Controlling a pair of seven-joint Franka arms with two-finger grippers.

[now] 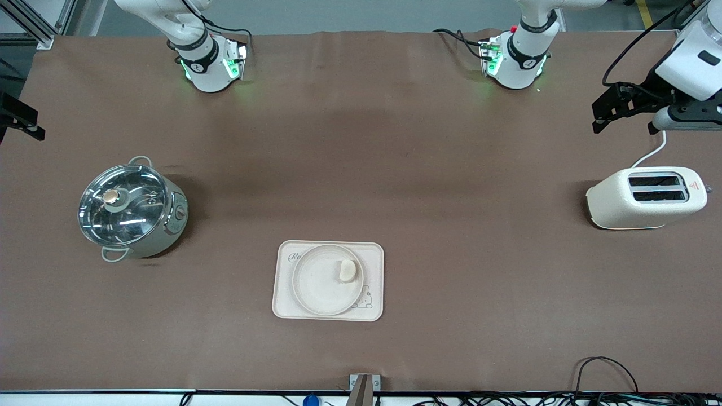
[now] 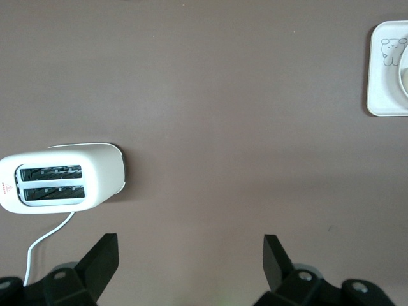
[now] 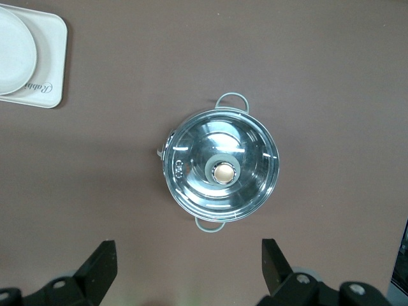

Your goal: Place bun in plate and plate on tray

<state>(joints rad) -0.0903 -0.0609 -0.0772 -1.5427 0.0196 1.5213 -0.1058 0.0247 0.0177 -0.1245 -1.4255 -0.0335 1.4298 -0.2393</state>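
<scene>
The pale bun (image 1: 347, 270) lies in the round cream plate (image 1: 321, 282). The plate sits on the rabbit-printed tray (image 1: 285, 304), near the table's front edge at the middle. My left gripper (image 2: 189, 245) is open and empty, up over the left arm's end of the table (image 1: 626, 107) near the toaster. My right gripper (image 3: 188, 250) is open and empty, up over the right arm's end (image 1: 20, 121) near the pot. A corner of the tray shows in the left wrist view (image 2: 382, 95) and in the right wrist view (image 3: 44, 89), with part of the plate (image 3: 13, 51).
A steel pot with a glass lid (image 1: 132, 211) stands toward the right arm's end; it also shows in the right wrist view (image 3: 220, 166). A white toaster (image 1: 646, 197) with its cord stands toward the left arm's end, also in the left wrist view (image 2: 60, 182).
</scene>
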